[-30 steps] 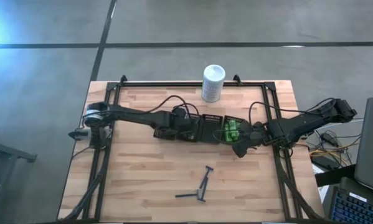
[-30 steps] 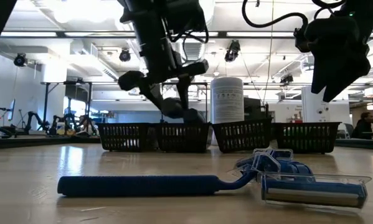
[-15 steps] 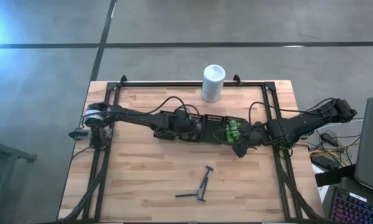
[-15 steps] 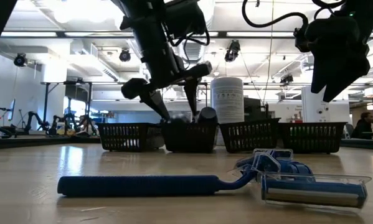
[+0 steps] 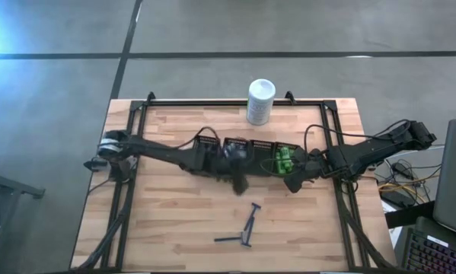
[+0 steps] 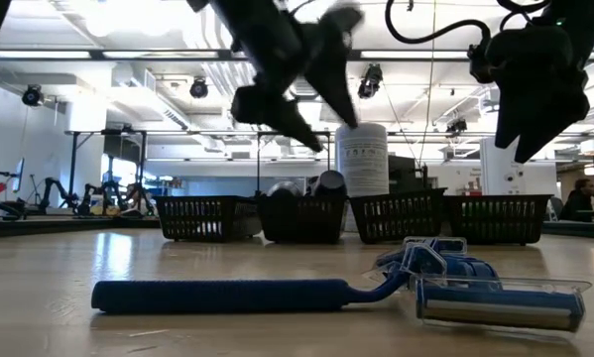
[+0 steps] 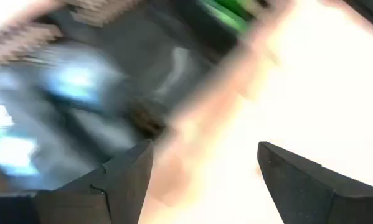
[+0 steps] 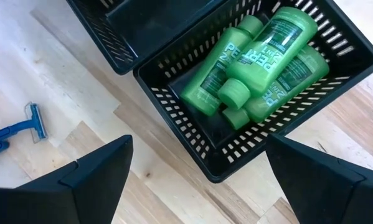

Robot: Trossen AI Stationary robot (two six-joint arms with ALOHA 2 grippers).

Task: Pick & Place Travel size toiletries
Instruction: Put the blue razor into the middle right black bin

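Right claw [image 8: 195,171] hangs open above green bottles [image 8: 261,62] filling the end tray compartment [image 8: 174,102].

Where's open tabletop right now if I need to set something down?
Open wood lies left of the razors along the near edge, and beside the white canister on both sides. Crowded: the middle, where the tray, left gripper and right gripper sit.

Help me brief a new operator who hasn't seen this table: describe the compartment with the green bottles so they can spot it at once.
Start at the white canister at the table's far edge; just in front of it runs a row of black mesh baskets. The one wanted is at the row's right end, by the open right gripper. Only it holds bright green bottles, piled together.
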